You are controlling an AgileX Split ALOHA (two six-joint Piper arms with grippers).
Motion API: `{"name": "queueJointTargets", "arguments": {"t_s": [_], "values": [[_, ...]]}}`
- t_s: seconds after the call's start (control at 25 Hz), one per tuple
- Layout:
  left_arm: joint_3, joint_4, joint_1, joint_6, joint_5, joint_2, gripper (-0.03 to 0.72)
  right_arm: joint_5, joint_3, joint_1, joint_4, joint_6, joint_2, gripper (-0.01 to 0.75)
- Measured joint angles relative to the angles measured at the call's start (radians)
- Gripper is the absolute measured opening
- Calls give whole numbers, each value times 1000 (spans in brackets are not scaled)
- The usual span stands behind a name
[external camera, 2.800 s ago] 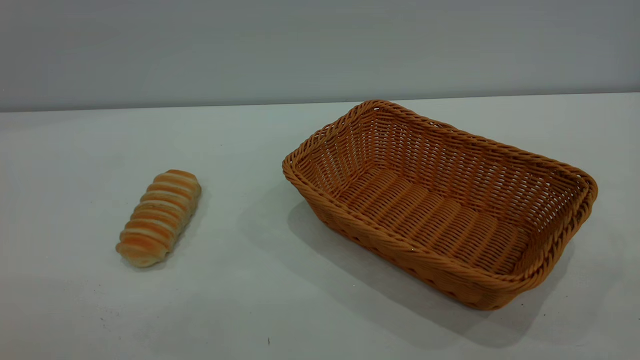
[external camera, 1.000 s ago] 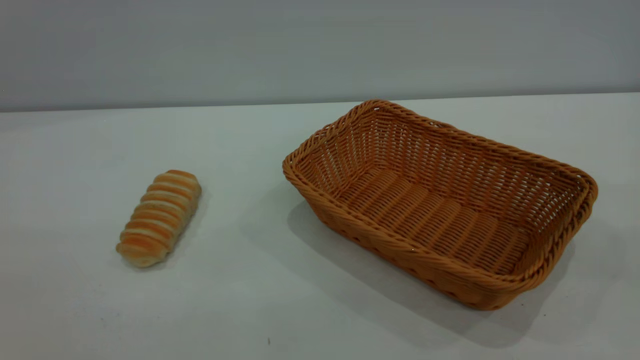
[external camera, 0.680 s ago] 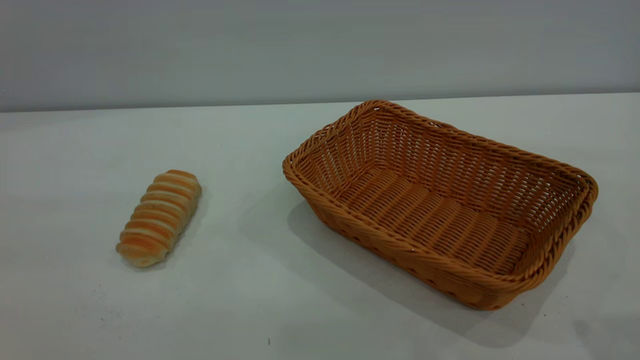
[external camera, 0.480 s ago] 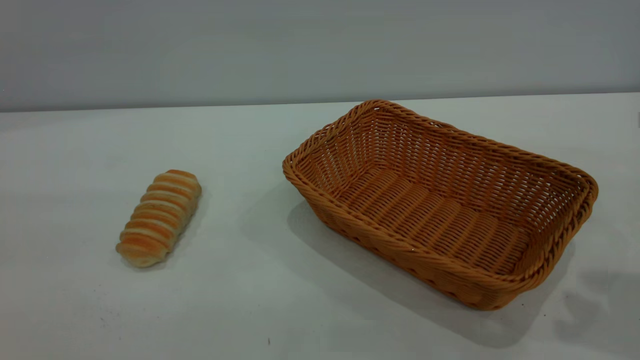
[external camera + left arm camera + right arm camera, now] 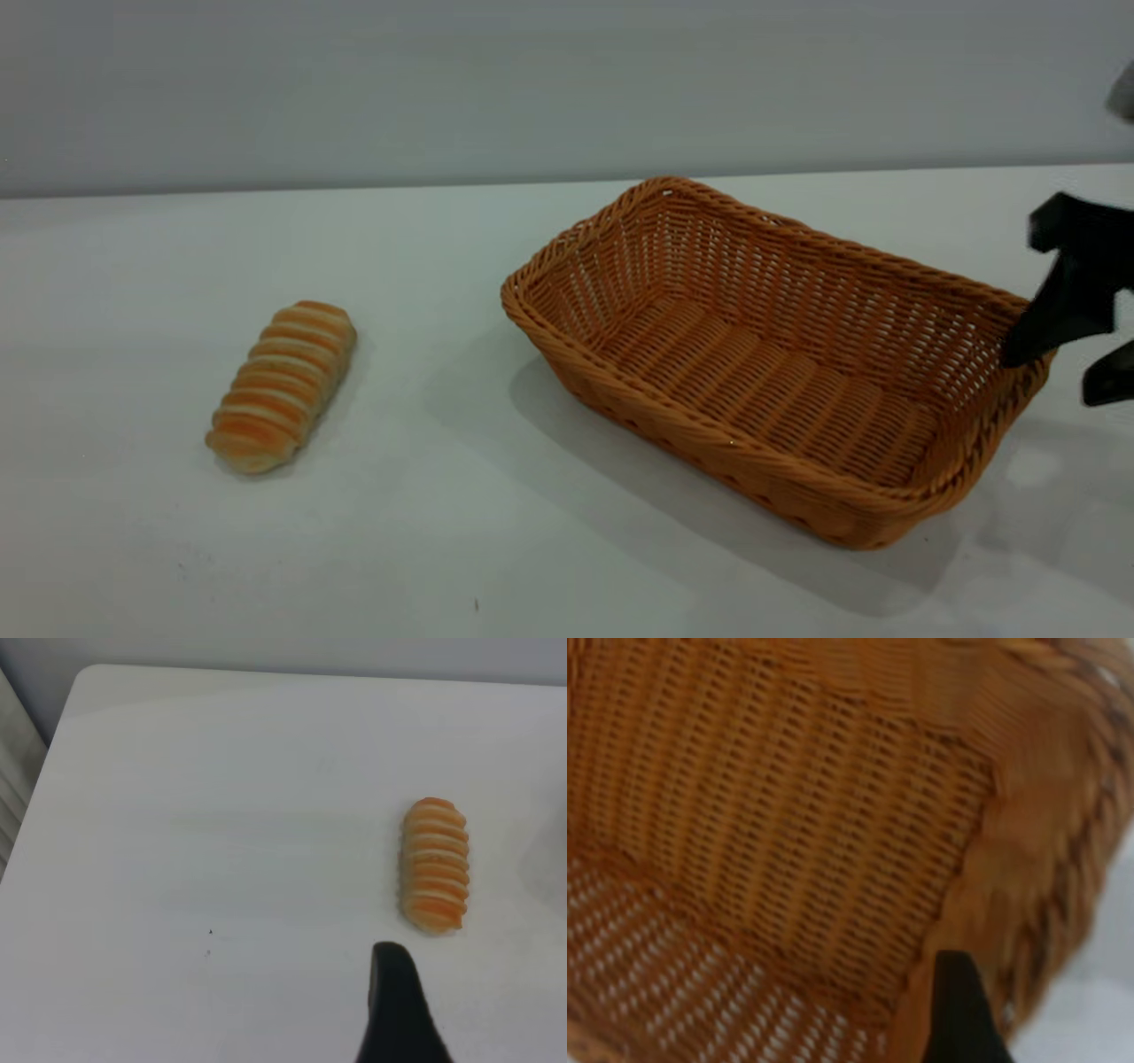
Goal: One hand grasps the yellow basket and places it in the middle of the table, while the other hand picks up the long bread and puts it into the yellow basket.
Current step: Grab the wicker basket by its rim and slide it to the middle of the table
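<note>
Now the right gripper [image 5: 1063, 377] is seen with fingers apart at the right end rim of the yellow basket [image 5: 753, 461]. The long bread [image 5: 282, 385] is laid on the table [image 5: 443, 532], well apart.

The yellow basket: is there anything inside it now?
Inside the yellow basket only its bare woven floor shows; the long bread lies apart on the table. The right gripper straddles the right rim, one jaw tip inside, hiding some wall.
</note>
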Motion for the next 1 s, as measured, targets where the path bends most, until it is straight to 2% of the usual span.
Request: {"name": "queueJointTargets", "arguments": {"t_s": [0.28,0.4,0.48,0.6,0.64,0.84,1.0], "values": [[0,0,0,0,0,0,509,13,-73,0,154,-86,197,524],[0,0,0,0,0,0,509,41,-111,0,188,-94,265,476],[0,0,0,0,0,0,509,64,-129,1,205,-94,287,369],[0,0,0,0,0,0,509,83,-146,1,216,-84,291,143],[0,0,0,0,0,0,509,87,-155,0,217,-85,293,94],[0,0,0,-1,0,0,509,135,-236,25,143,-93,301,96],[0,0,0,-1,0,0,509,143,-326,111,-17,29,301,96]]}}
